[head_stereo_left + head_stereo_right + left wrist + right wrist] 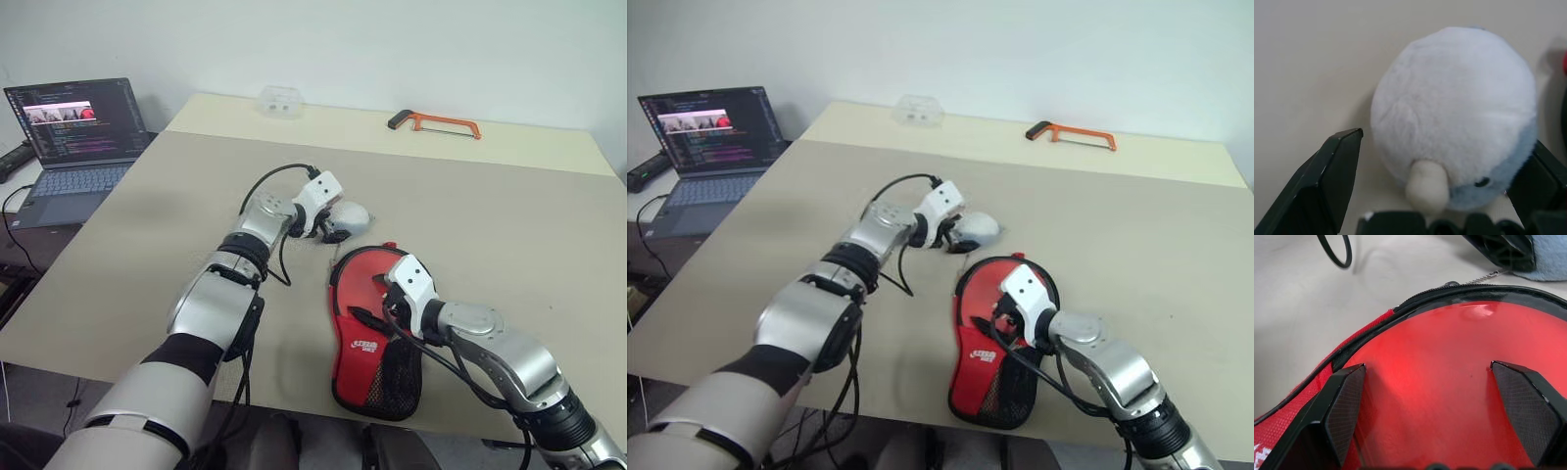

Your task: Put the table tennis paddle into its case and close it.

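Note:
The case (387,377) lies on the table near its front edge, red side up, with the black mesh pocket and white logo toward me. Inside its black zip edge (1376,318) shows a glossy red round face, which looks like the table tennis paddle (1440,342); the handle is hidden. My right gripper (1426,369) hovers open just above that red face, one finger on each side. My left gripper (1444,147) is open around a white and blue plush toy (1449,98) just beyond the case.
The plush toy (348,217) sits close to the case's far end. An orange hacksaw (436,122) and a clear plastic box (280,101) lie at the table's far edge. A laptop (73,132) stands off to the left.

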